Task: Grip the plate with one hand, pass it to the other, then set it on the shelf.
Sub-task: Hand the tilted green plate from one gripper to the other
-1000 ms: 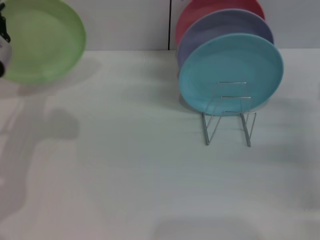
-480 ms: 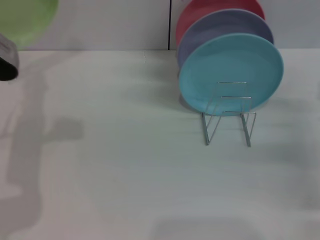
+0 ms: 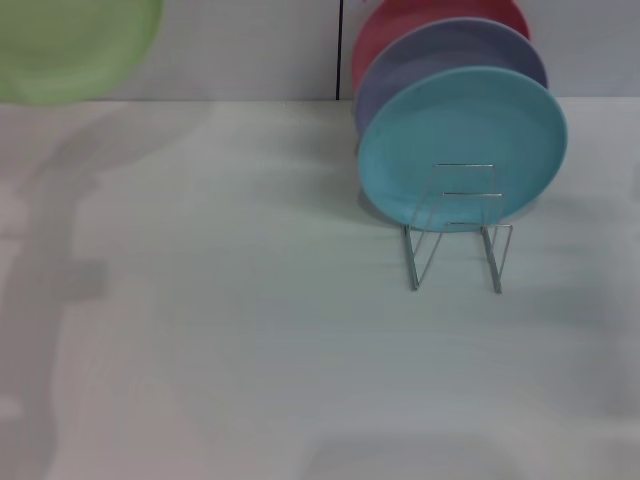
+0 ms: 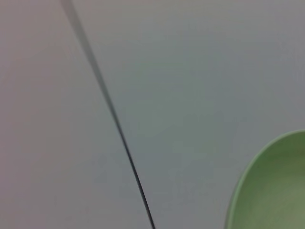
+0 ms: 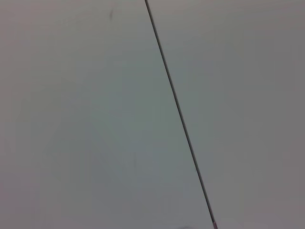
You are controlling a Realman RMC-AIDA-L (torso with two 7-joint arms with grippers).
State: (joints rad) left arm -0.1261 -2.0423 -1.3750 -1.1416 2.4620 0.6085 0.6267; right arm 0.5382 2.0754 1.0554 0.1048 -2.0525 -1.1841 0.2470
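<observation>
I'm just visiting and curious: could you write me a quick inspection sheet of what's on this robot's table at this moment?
Surface: white table, bare across the front and middle.
Job's things: light green plate is up at the far left corner of the head view, off the table; its rim also shows in the left wrist view. Wire shelf stands right of centre, its front loops free.
Clutter: turquoise plate, lavender plate and red plate stand upright in the shelf, one behind the other.
Hands: neither hand in view.
Cables: nothing seen.
Surroundings: pale wall with a dark vertical seam.
</observation>
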